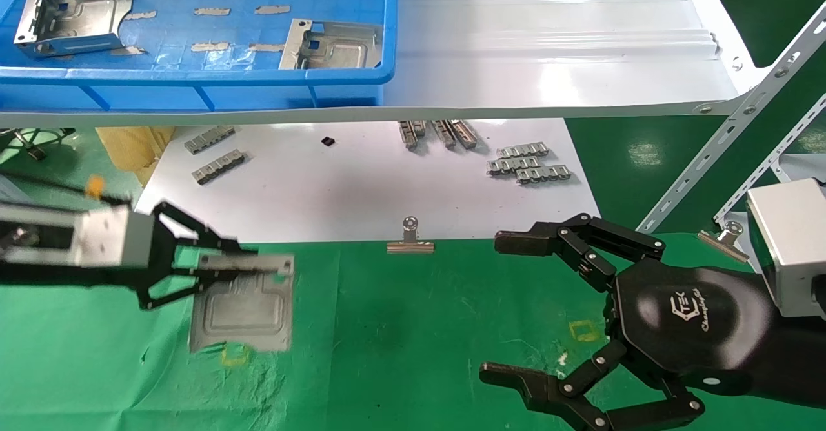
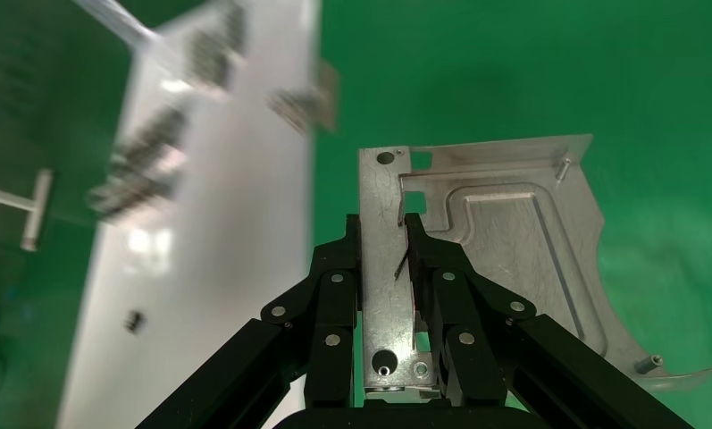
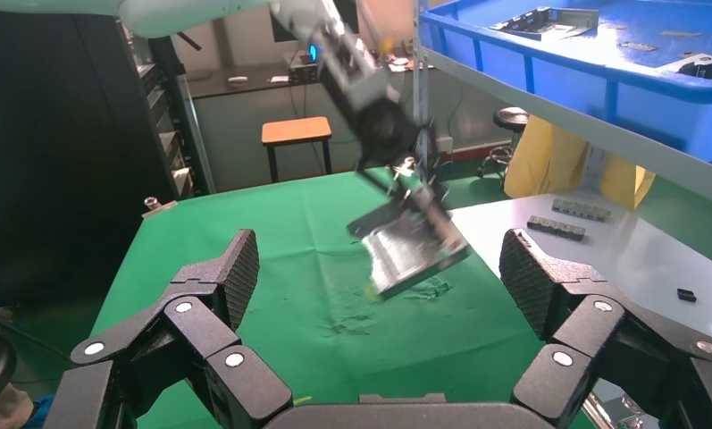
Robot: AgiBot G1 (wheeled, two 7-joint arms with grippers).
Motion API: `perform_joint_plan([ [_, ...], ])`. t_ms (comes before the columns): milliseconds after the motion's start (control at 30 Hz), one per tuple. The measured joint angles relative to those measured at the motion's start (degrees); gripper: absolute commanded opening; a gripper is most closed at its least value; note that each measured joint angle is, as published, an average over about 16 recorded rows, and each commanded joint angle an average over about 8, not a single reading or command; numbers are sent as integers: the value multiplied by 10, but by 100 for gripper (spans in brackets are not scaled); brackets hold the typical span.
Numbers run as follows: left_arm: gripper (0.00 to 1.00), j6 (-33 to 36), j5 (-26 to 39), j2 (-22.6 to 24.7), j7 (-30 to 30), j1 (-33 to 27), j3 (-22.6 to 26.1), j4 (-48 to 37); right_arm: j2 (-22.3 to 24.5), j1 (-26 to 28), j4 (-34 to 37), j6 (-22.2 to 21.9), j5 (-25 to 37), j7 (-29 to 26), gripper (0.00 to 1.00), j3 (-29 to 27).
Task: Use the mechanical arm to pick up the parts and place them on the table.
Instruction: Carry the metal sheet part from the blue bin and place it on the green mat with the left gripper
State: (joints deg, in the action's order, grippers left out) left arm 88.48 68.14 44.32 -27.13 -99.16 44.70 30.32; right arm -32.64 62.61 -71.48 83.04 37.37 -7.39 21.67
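- Silver sheet metal catches the eye first: one stamped bracket [image 1: 242, 311] hangs in the left tool [image 1: 213, 266], clenched on its upturned perforated flange, as the left wrist view shows with the black linkage fingers [image 2: 334, 304] pinching that flange from both sides.
- From the head view, the bracket sits at about 8 o'clock of the scene, above the green-clothed desk [image 1: 400, 328]. The right wrist view shows it tilted, and I cannot tell whether its low edge touches the cloth.
- Its embossed plate extends toward 6 o'clock from the tool, while the gripped flange runs along the 3-to-9 line.
- A yellow square outline [image 1: 235, 355] lies on the cloth just past the plate's near edge; judged from this, the coming move is a short lowering straight down and a release.
- The right tool [image 1: 516, 308] is parked at 4 o'clock, fingers spread wide and grasping nothing; the right arm is clearly the nearer one.
- Two more brackets [image 1: 71, 18] wait in the blue bin [image 1: 193, 82] at 11 o'clock.
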Motion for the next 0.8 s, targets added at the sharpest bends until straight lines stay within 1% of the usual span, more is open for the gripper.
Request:
perform_joint_plan([
  [100,0,-4,23,7,-51,4,11,-37,0,0,0,0,0,0,100,0],
  [200,0,-4,34,17,-86,6,17,-76,0,0,0,0,0,0,100,0],
  [400,0,0,40,34,-125,7,23,-143,0,0,0,0,0,0,100,0],
  [467,2,3,42,38,-132,7,25,-160,0,0,0,0,0,0,100,0],
  [500,5,4,43,40,-135,7,26,-168,0,0,0,0,0,0,100,0],
  [533,11,5,44,41,-138,7,27,-176,0,0,0,0,0,0,100,0],
  [567,20,5,45,43,-140,7,28,-182,0,0,0,0,0,0,100,0],
  [700,69,6,51,48,-152,7,33,-204,0,0,0,0,0,0,100,0],
  [767,90,6,54,50,-157,7,36,-213,0,0,0,0,0,0,100,0],
  [800,97,6,55,51,-159,7,37,-217,0,0,0,0,0,0,100,0],
])
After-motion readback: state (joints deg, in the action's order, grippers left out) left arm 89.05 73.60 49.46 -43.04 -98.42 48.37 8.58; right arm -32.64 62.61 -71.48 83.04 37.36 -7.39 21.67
